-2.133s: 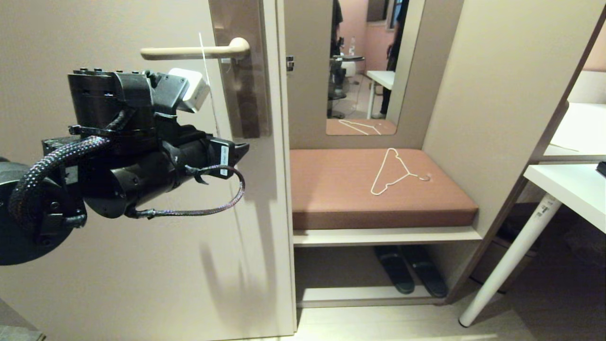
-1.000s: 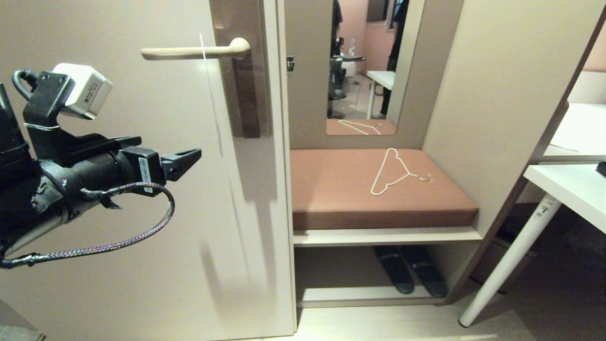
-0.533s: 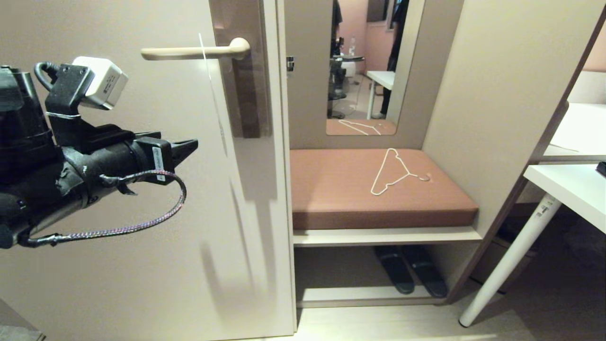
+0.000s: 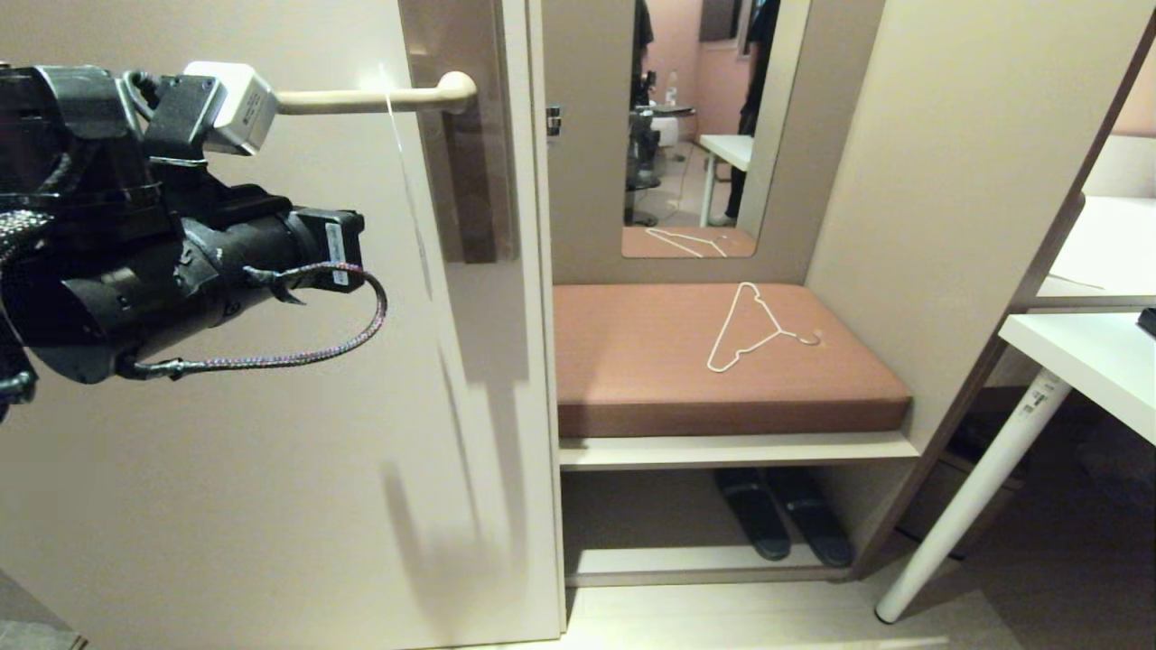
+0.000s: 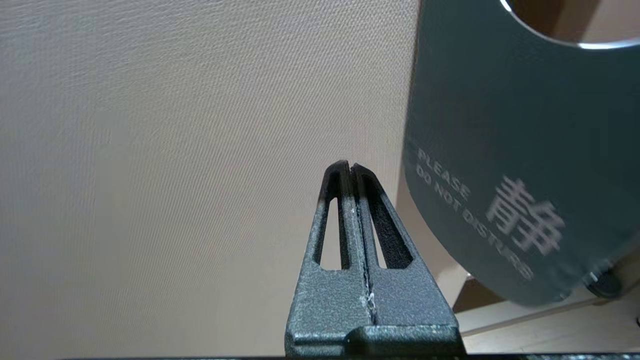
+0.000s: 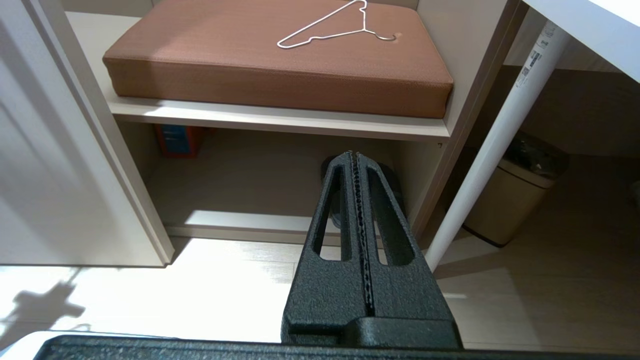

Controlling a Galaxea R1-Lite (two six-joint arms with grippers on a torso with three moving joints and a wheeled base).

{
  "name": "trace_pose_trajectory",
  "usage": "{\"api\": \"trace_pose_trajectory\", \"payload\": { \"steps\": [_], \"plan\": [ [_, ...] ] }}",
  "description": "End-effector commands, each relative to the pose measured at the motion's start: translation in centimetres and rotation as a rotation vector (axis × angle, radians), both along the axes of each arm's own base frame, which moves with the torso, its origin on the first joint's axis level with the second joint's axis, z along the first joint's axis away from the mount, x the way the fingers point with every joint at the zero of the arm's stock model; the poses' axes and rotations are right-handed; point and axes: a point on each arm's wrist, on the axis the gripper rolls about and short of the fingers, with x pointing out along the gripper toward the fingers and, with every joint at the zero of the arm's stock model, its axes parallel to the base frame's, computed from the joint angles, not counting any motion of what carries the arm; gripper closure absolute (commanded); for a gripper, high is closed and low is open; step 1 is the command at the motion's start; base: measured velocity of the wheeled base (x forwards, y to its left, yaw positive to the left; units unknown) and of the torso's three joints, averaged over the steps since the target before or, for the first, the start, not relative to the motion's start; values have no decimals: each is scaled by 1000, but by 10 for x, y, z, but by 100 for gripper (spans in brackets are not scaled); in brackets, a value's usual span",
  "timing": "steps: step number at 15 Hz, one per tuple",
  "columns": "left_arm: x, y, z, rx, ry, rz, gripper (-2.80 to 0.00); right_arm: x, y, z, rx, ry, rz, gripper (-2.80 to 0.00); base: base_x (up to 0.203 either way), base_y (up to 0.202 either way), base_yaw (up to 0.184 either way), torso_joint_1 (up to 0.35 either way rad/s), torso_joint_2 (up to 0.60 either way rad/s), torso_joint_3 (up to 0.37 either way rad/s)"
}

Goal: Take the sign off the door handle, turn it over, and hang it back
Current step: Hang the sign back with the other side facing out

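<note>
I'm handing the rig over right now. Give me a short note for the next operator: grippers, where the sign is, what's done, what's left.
Left gripper: shut, empty, beside the sign, not touching it.
Right gripper: shut, empty, parked low, pointing roughly level toward the bench.
Sign: hanging on the door handle, edge-on in the head view; its teal DO NOT DISTURB face is toward the left wrist camera.
Done: sign is on the handle.
Left: whether it was flipped cannot be told; if so, just back the left arm away.
</note>
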Motion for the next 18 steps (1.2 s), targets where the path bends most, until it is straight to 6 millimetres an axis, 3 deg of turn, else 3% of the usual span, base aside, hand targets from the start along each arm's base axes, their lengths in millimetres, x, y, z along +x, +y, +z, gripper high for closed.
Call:
{"api": "trace_pose_trajectory", "payload": {
  "steps": [1, 8, 14, 18],
  "plan": [
    [12, -5, -5, 8, 17, 2, 0, 0, 0, 0, 0, 1, 0, 0, 0, 0, 0, 0, 0, 0],
    [35, -21, 2, 6, -9, -18, 0, 0, 0, 0, 0, 1, 0, 0, 0, 0, 0, 0, 0, 0],
    [28, -43, 3, 6, -14, -87, 0, 0, 0, 0, 0, 1, 0, 0, 0, 0, 0, 0, 0, 0],
    [33, -46, 6, 2, -25, -89, 0, 0, 0, 0, 0, 1, 0, 0, 0, 0, 0, 0, 0, 0]
  ]
}}
